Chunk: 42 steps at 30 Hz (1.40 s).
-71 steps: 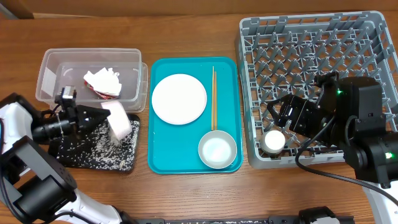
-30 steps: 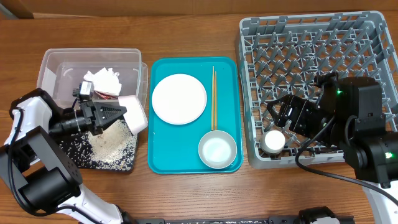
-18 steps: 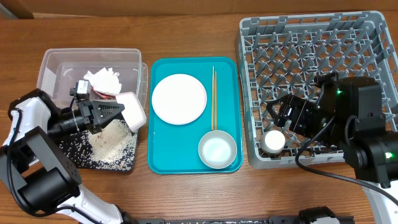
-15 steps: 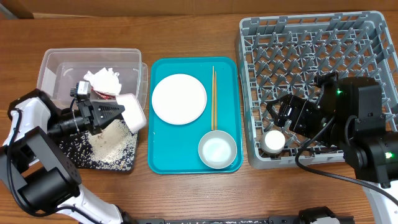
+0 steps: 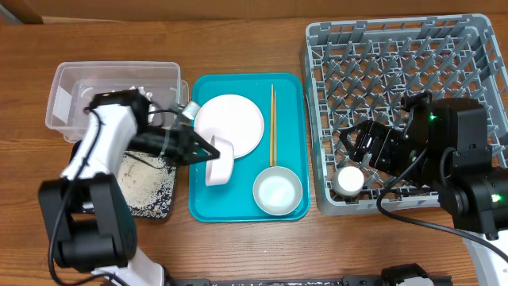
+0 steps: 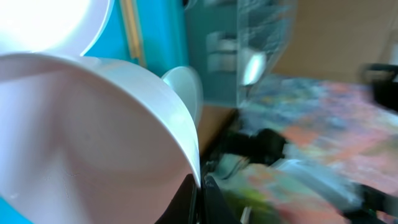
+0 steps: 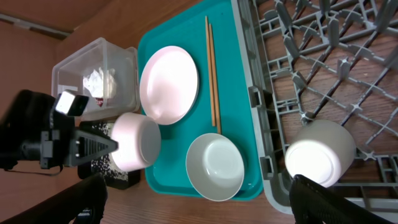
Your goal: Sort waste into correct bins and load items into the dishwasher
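My left gripper is shut on the rim of the small pink bowl and holds it tilted over the left side of the teal tray. The bowl fills the left wrist view, jaws pinching its rim. The plate, chopsticks and white bowl lie on the teal tray. The white cup sits in the grey rack. My right gripper hangs open and empty above the cup. Rice lies in the black tray.
The clear tub stands at the back left, with white paper scraps inside, partly hidden by my left arm in the overhead view. The rack fills the right side, its pegs standing upright. Bare wooden table runs along the front edge.
My left gripper has swung right with the pink bowl, from over the black tray to over the teal tray. The right arm has not moved.
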{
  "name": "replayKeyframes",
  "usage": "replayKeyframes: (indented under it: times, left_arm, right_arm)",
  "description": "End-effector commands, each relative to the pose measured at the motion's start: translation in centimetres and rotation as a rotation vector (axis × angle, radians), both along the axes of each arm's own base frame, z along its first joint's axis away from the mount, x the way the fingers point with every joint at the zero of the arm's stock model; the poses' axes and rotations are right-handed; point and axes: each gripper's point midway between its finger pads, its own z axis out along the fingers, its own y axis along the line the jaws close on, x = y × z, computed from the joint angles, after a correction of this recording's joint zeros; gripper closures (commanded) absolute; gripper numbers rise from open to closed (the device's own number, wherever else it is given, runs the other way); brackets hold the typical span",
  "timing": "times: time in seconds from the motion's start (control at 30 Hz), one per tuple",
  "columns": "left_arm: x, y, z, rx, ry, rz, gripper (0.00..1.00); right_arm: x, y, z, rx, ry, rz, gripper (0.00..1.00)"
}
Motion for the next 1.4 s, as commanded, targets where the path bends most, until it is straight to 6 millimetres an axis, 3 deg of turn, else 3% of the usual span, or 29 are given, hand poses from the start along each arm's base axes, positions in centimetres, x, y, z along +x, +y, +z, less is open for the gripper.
replayKeyframes:
  times: [0.0, 0.13, 0.3, 0.47, 0.5, 0.63, 0.77, 0.83, 0.97, 1.07, 1.23, 1.37]
  left_arm:
    - [-0.8, 1.8, -2.0, 0.391, 0.127, 0.117, 0.96]
    - [-1.1, 2.6, -4.0, 0.759, 0.083, 0.143, 0.96]
    - [-2.4, -2.0, -6.4, 0.918, -0.028, 0.088, 0.96]
    - [-3.7, -3.0, -7.7, 1.093, -0.069, 0.152, 0.96]
    - [-3.6, -2.9, -7.5, 1.110, -0.085, 0.163, 0.94]
    - [-2.7, -2.3, -5.1, 1.142, -0.102, 0.198, 0.60]
    - [0.4, -1.0, 0.1, 1.149, -0.182, 0.252, 0.21]
    - [2.3, -0.6, 2.5, 1.129, -0.245, 0.285, 0.11]
    - [6.4, -0.6, 6.0, 1.018, -0.378, 0.313, 0.07]
    - [8.0, -1.3, 6.1, 0.945, -0.444, 0.256, 0.09]
    - [10.4, 3.7, 5.9, 1.078, -0.418, 0.436, 0.14]
    - [11.4, 2.7, 5.9, 0.927, -0.423, 0.386, 0.22]
  right_arm:
    - [0.1, 0.1, 0.5, 0.004, -0.017, 0.007, 0.05]
    - [0.1, 0.1, 0.5, 0.004, -0.017, 0.007, 0.04]
    - [0.1, 0.1, 0.5, 0.004, -0.020, 0.007, 0.03]
    - [0.1, 0.1, 0.5, 0.004, -0.019, 0.007, 0.02]
    - [0.1, 0.1, 0.5, 0.004, -0.019, 0.007, 0.02]
    - [0.3, 0.1, 0.6, 0.004, -0.026, 0.007, 0.00]
    - [0.3, 0.1, 0.7, 0.005, -0.029, 0.007, 0.00]
    - [0.3, 0.1, 0.7, 0.005, -0.028, 0.007, 0.00]
    - [0.3, 0.1, 0.6, 0.004, -0.027, 0.007, 0.00]
    - [0.3, 0.1, 0.7, 0.005, -0.028, 0.007, 0.00]
    - [0.2, 0.1, 0.6, 0.004, -0.023, 0.007, 0.00]
    - [0.2, 0.1, 0.5, 0.004, -0.020, 0.007, 0.00]
